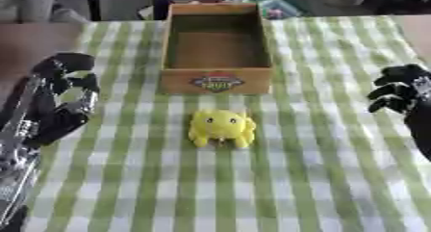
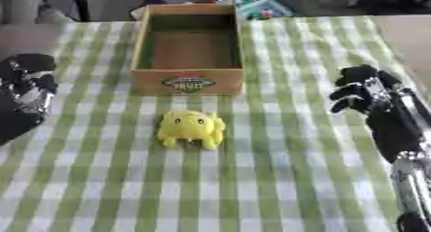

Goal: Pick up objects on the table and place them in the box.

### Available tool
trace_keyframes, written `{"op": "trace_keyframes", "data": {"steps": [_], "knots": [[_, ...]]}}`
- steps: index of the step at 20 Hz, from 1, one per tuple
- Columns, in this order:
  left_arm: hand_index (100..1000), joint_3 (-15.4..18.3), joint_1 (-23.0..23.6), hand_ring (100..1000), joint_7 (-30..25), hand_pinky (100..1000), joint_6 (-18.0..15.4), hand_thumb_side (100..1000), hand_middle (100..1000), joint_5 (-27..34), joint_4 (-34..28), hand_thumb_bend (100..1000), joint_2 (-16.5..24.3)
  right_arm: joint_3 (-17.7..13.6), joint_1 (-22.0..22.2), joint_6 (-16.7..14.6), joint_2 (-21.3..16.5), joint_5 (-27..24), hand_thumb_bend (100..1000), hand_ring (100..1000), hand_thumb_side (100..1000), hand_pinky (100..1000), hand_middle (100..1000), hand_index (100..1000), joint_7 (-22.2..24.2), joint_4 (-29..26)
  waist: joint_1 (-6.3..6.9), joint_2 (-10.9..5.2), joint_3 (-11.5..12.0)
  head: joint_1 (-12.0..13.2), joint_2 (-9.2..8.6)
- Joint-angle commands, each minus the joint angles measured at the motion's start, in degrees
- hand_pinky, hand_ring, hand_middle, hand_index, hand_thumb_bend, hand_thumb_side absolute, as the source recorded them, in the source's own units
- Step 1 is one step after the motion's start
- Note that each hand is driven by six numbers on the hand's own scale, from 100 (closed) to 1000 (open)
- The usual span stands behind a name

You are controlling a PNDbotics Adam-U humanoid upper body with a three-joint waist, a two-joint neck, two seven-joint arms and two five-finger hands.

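On either side of the wooden box, a bit nearer the camera than its front wall, the two hands are just hanging over the green-and-white checked cloth that covers the worktop. The left hand has its fingers curled over at the top with nothing in them. Same deal with the right hand: fingers bent in, holding nothing, well apart from everything.

The yellow plush toy sits on the cloth just in front of the box, roughly centred on the round label on the box's front wall, with a gap between them. It's a squat blob, a bit wider than tall, so its long axis runs left-right, parallel to that front wall. Little stubby legs stick out toward the camera side; you can make out a face, so it "looks" toward the camera.

The left eye view gives you way more of the left arm, silver bits and all, while the right eye view shows the right forearm running down to the bottom edge.

The box itself is open on top and looks bare inside. Behind it, past the worktop's far edge, there's some teal and pink clutter. Nothing sits between either hand and the toy.
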Motion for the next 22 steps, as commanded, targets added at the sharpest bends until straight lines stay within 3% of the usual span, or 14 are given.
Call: {"op": "trace_keyframes", "data": {"steps": [1,2,3,5,9,15,22], "knots": [[740,-0.34,-1.81,820,-3.62,676,-0.53,152,756,-2.11,-1.81,339,3.81,-0.38,-0.26,-0.04,-0.79,0.14,100,555,625,451,573,695,-0.08,-1.22,0.04,-1.15,-0.07,0.06,0.02],[745,-0.39,-2.25,822,-4.8,678,-0.65,155,758,-2.86,-1.98,367,4.49,-0.37,-0.25,-0.05,-0.8,0.13,100,555,625,451,573,695,-0.08,-1.22,0.05,-1.16,-0.09,0.05,0.03],[769,-0.57,-2.86,828,-6.09,686,-0.88,184,766,-3.82,-2.21,503,5.44,-0.36,-0.24,-0.05,-0.82,0.13,100,555,624,451,573,695,-0.07,-1.22,0.1,-1.2,-0.15,0.05,0.05],[787,-0.99,-4.19,832,-8.55,691,-1.41,187,771,-5.85,-2.49,604,7.32,-0.34,-0.22,-0.04,-0.85,0.11,100,555,623,451,573,695,-0.06,-1.2,0.17,-1.27,-0.23,0.01,0.07],[802,-2.39,-7.8,828,-11.48,696,-2.17,145,771,-9.14,-2.65,686,11.3,-0.28,-0.13,-0.03,-0.97,0.11,100,555,622,451,573,695,0.0,-1.17,0.35,-1.46,-0.48,0.04,0.22],[799,-7.3,-16.32,805,-14.05,683,-1.21,100,752,-12.97,-0.21,702,15.48,0.01,0.03,-0.01,-1.32,0.04,100,554,617,450,573,695,0.27,-1.09,0.88,-1.99,-1.27,0.27,0.49],[801,-15.12,-26.05,794,-19.06,677,-1.74,100,745,-18.04,7.4,713,12.39,0.32,0.25,-0.05,-1.84,-0.03,100,554,610,450,573,695,0.57,-1.02,1.46,-2.55,-2.43,0.52,1.09]]}}
